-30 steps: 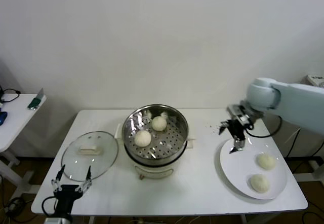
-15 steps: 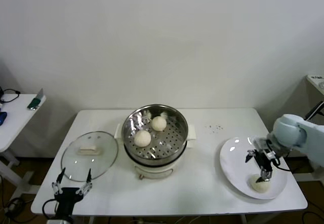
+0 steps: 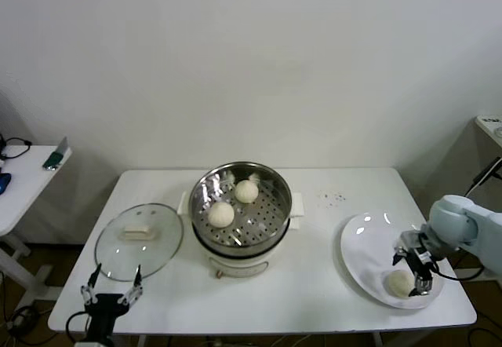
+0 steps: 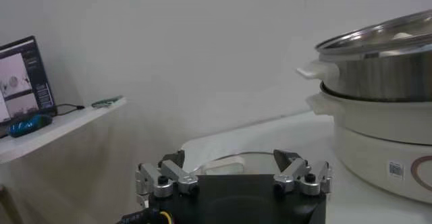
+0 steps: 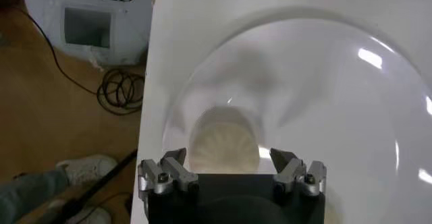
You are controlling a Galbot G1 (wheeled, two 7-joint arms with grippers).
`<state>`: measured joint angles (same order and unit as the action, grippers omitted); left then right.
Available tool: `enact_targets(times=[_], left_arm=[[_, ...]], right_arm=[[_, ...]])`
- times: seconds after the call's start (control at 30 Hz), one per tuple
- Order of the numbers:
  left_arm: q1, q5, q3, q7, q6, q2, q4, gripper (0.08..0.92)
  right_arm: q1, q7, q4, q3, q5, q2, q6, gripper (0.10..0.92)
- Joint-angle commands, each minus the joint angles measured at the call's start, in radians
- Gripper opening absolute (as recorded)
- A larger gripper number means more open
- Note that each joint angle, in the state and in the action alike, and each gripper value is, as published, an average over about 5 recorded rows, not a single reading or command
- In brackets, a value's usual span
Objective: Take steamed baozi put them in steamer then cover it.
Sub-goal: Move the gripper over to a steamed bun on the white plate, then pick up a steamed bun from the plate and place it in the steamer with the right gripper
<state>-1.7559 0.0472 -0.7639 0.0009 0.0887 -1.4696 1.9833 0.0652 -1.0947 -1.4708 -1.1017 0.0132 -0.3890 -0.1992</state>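
The steamer stands mid-table on its white pot base, with two steamed baozi on its perforated floor. The glass cover lies flat to its left. On the white plate at the right one baozi shows. My right gripper hangs low over it, open. In the right wrist view the baozi lies between the spread fingertips of the right gripper, untouched. My left gripper waits open at the table's front left, before the cover.
The steamer's rim and pot base rise near the left gripper. A side table with small items stands far left. Off the table's front edge, the floor holds a cable and a white device.
My right gripper swung from above the plate's far edge toward the front and dropped to the nearer baozi, staying open. It now hides the spot where the other plate baozi lay. The left arm stayed still.
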Motion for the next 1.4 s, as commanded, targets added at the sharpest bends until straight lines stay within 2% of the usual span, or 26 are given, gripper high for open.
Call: enact_targets(times=[0.03,0.33,0.67,0.9,1.1,1.4], left_arm=[[-0.005,0.008,0.001,0.000,0.002,-0.003,0.003,0.823],[-0.004,0.008,-0.002,-0.002,0.002,-0.004,-0.001,0.823],[-0.007,0.007,-0.002,-0.003,0.001,-0.005,0.004,0.823],[-0.009,0.007,-0.002,-0.003,0.002,-0.006,0.005,0.823],[-0.014,0.008,-0.001,-0.003,0.003,-0.002,0.010,0.823],[-0.027,0.007,-0.001,-0.003,0.007,-0.002,0.014,0.823]], right_arm=[[-0.040,-0.001,0.035,0.017,0.029,-0.014,0.004,0.823],[-0.036,-0.009,0.041,-0.002,0.029,-0.021,0.011,0.809],[-0.024,-0.011,0.050,0.003,0.028,-0.025,0.030,0.707],[0.056,-0.015,0.056,-0.017,0.021,-0.043,0.072,0.687],[0.389,-0.041,0.068,-0.219,0.001,-0.147,0.236,0.689],[0.821,-0.093,0.071,-0.405,-0.071,-0.428,0.528,0.696]])
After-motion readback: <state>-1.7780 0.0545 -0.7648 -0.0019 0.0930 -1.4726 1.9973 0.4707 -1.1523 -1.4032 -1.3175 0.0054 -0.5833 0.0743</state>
